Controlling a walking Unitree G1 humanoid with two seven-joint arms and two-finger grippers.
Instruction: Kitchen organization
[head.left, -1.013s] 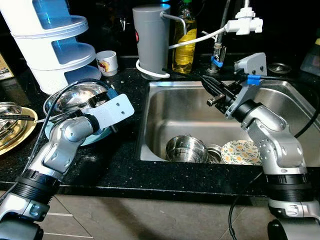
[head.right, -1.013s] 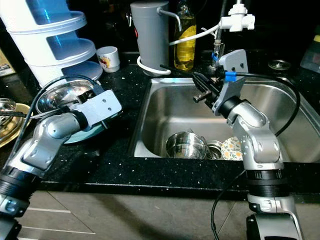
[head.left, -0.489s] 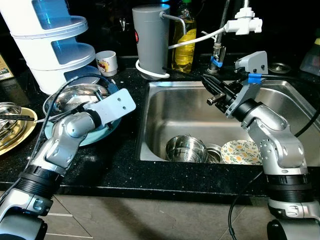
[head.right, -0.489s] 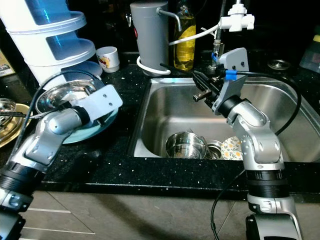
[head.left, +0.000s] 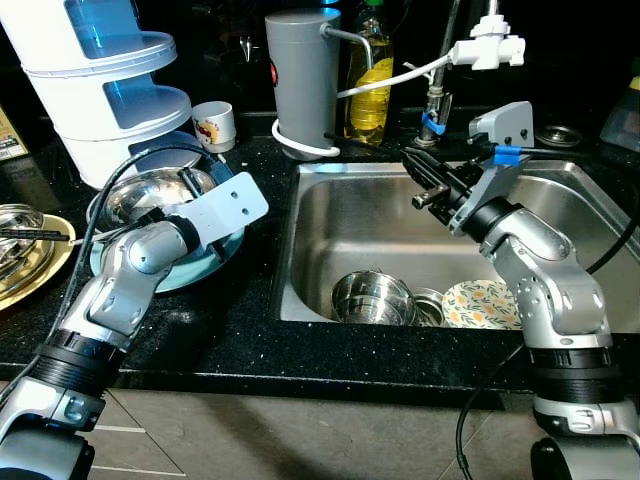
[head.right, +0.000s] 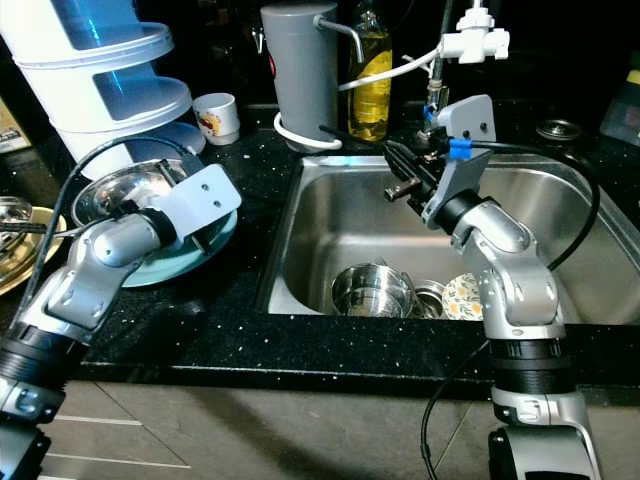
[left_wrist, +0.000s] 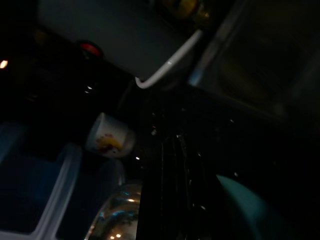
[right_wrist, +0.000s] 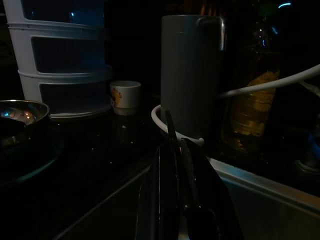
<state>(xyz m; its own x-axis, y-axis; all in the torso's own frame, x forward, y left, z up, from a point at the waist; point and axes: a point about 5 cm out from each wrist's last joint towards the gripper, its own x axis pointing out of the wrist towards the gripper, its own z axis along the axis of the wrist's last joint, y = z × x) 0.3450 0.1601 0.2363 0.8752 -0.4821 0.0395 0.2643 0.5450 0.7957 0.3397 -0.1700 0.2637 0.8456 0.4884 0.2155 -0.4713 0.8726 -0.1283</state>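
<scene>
A black speckled counter (head.left: 230, 330) holds a stainless sink (head.left: 340, 215) set into it. In the sink basin lie a steel pot (head.left: 372, 297), a smaller steel vessel (head.left: 430, 305) just beside it, and a floral plate (head.left: 482, 305) to the right of both. On the counter to the left of the sink stands a white and blue stacked container (head.left: 105, 85); before it a steel bowl (head.left: 150, 192) rests on a teal plate (head.left: 205, 262). Behind the sink's left corner stands a grey canister (head.left: 302, 75), with a yellow liquid bottle (head.left: 368, 85) beside it and a small white cup (head.left: 214, 125) further left. The left gripper (left_wrist: 170, 200) is over the teal plate beside the steel bowl; whether its jaws are spread cannot be told. The right gripper (right_wrist: 175, 165) is held above the sink's rear edge, pointing toward the grey canister, fingers pressed together and holding a thin black utensil.
</scene>
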